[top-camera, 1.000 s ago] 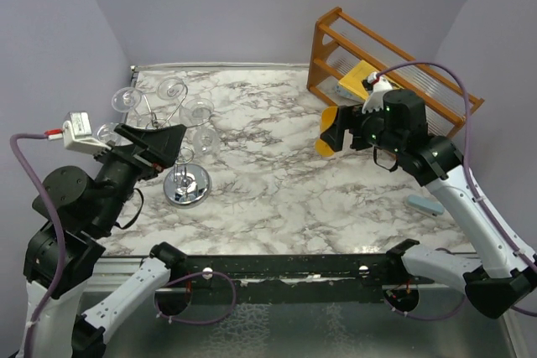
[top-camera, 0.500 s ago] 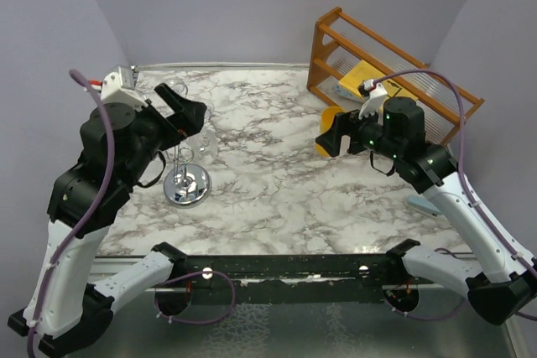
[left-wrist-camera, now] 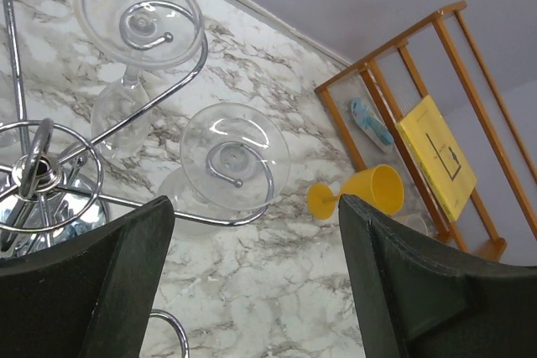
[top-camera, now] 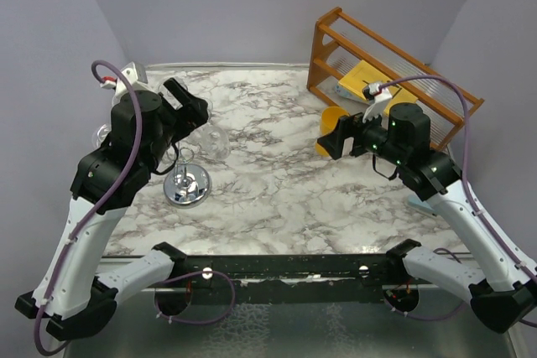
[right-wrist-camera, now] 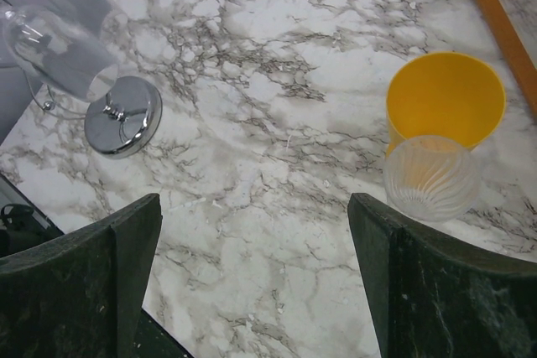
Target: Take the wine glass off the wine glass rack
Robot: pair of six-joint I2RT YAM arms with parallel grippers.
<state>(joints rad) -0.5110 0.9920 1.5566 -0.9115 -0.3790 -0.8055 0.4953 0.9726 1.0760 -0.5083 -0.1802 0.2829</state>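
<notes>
The wine glass rack (left-wrist-camera: 38, 178), silvery wire with a round chrome base (top-camera: 187, 184), stands at the table's left. Several clear wine glasses hang upside down from its curled arms: one foot (left-wrist-camera: 235, 157) sits just ahead of my left gripper (left-wrist-camera: 252, 291), another is farther off. From above, a glass bowl (top-camera: 216, 142) shows right of the stem. My left gripper (top-camera: 191, 108) hovers over the rack, open and empty. My right gripper (right-wrist-camera: 252, 291) is open over bare marble at the right. The right wrist view shows the rack's base (right-wrist-camera: 123, 115) and a hanging glass (right-wrist-camera: 59, 52).
An orange-brown wooden slatted rack (top-camera: 394, 64) holding a yellow board (left-wrist-camera: 436, 153) stands at the back right. A yellow goblet (right-wrist-camera: 445, 98) lies near it, with a clear ribbed glass (right-wrist-camera: 430, 178) in front. Purple walls close the table's back and sides.
My left arm has moved forward and a little down over the wire rack, its jaws narrowing a little. The right gripper stayed nearly in place.
</notes>
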